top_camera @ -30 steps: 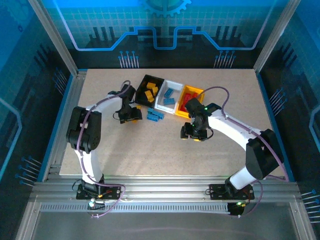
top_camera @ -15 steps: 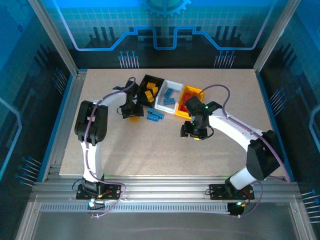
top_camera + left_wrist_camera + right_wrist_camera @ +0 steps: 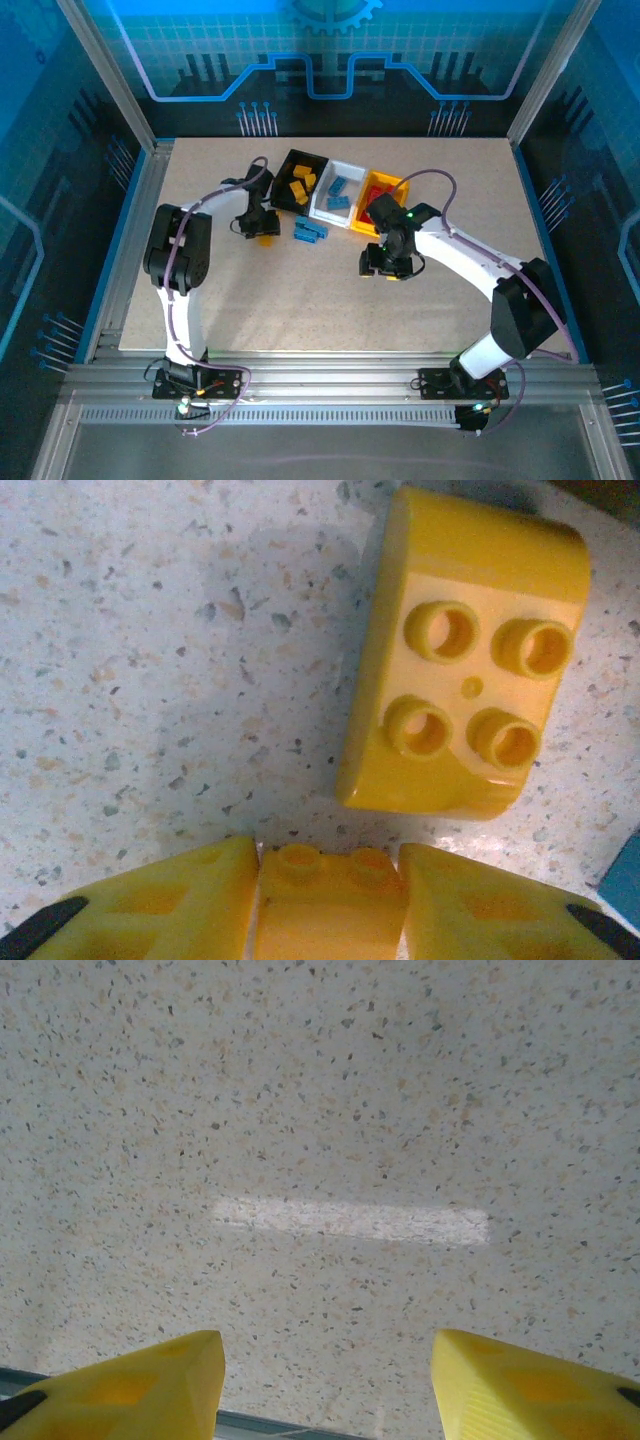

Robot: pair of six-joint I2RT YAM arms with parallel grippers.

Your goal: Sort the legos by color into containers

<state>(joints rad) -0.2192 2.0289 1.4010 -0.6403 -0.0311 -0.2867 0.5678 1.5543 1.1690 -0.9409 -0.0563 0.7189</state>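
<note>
On your worktop (image 3: 300,300) the left bin (image 3: 300,155), middle bin (image 3: 350,166) and right bin (image 3: 392,179) sit in a row at the back, side by side. Just before them lie loose bricks (image 3: 310,230). Your left tool (image 3: 262,235) is left of those, with a brick (image 3: 325,905) between its fingers and a second brick (image 3: 465,720) just beyond. Your right tool (image 3: 390,272) is before the right bin.

Speckled tabletop (image 3: 300,300) within a blue-lit aluminium frame (image 3: 330,378)

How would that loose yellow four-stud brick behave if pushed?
The four-stud yellow brick looks rigid, glossy plastic, so it would probably slide on the speckled table rather than bend. It lies flat and squat, so tipping or rolling seems unlikely.
</note>
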